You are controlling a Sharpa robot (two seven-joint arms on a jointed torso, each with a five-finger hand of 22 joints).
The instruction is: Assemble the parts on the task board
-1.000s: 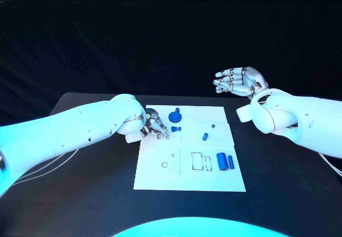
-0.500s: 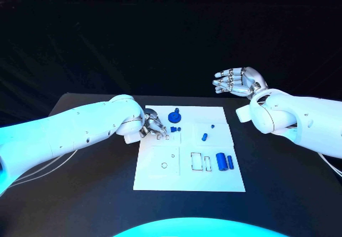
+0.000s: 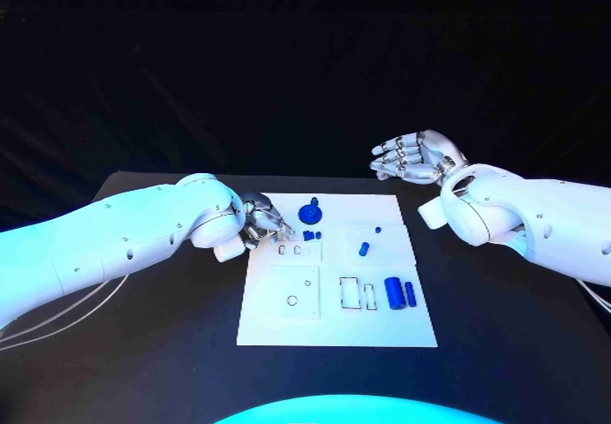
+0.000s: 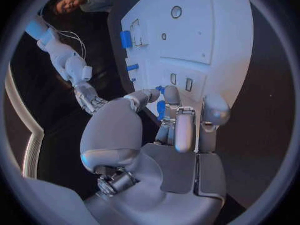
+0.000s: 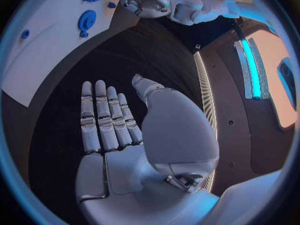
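Two robot hands show above the black surface (image 3: 153, 300). Left robot hand (image 3: 265, 220) hangs over the far-left corner of the white task board (image 3: 287, 322), fingers curled down beside two small blue parts (image 3: 311, 235); whether it pinches anything I cannot tell. A blue disc part (image 3: 310, 212) lies just beyond. Right robot hand (image 3: 410, 155) floats past the board's far right corner, fingers spread, holding nothing.

Looks like a robotics lab or demo booth, judging by the black draped backdrop across the upper frame, the black table (image 3: 153, 353) in the lower half, the white task board (image 3: 334, 327) at centre and coloured stage lighting.
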